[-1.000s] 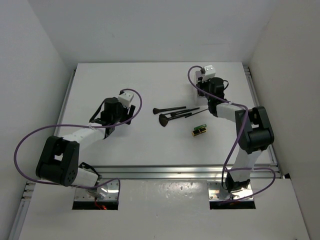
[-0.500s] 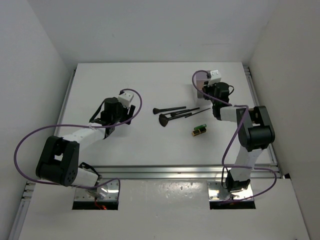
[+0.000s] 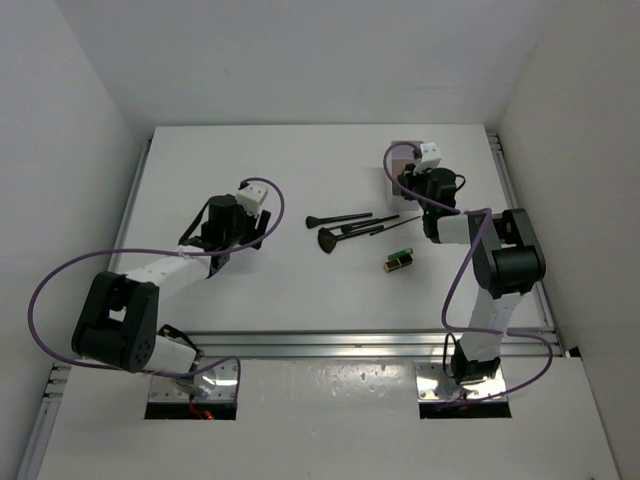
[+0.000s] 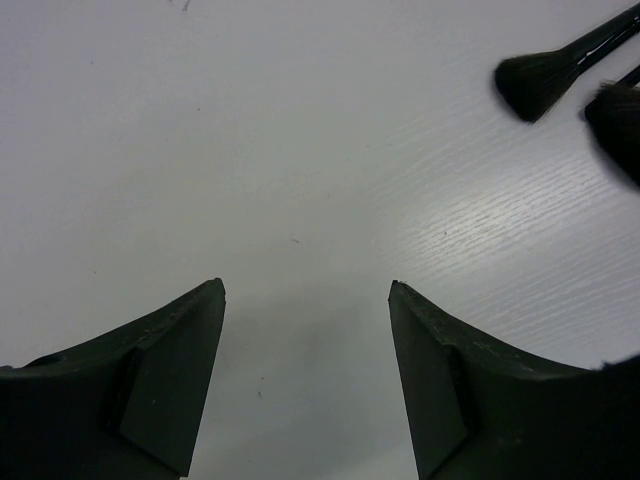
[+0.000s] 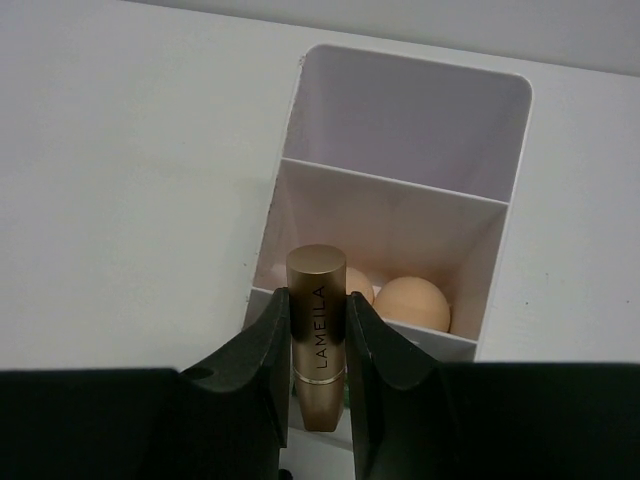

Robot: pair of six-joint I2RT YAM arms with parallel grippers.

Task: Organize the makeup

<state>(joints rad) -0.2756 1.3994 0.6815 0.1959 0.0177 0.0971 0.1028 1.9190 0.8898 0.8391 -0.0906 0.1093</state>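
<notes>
White walls close in on three sides of the desk (image 3: 250,290), where the right hand (image 5: 318,305) is seen clamped on a gold-brown tube (image 5: 316,275) lettered LAMEILA, held upright just above the near end of the translucent compartment box (image 5: 410,120). Over the past second the right wrist has been swung slightly toward the near right, so that the tube is lined up with the box, while the grip has been left unchanged. Two peach sponges (image 5: 412,302) are already lodged in the box, seemingly in its middle compartment; the far compartment is shown empty, and the nearest is hidden by the hand. The left hand (image 4: 305,286) has been kept where it was, fingers apart over the desk near the brush heads, with nothing held. The black brushes (image 3: 345,225) and the small green and gold tubes (image 3: 399,262) have not been moved and lie loose on the desk. The sorting is judged partly done, with a release of the held tube into the box expected next.
</notes>
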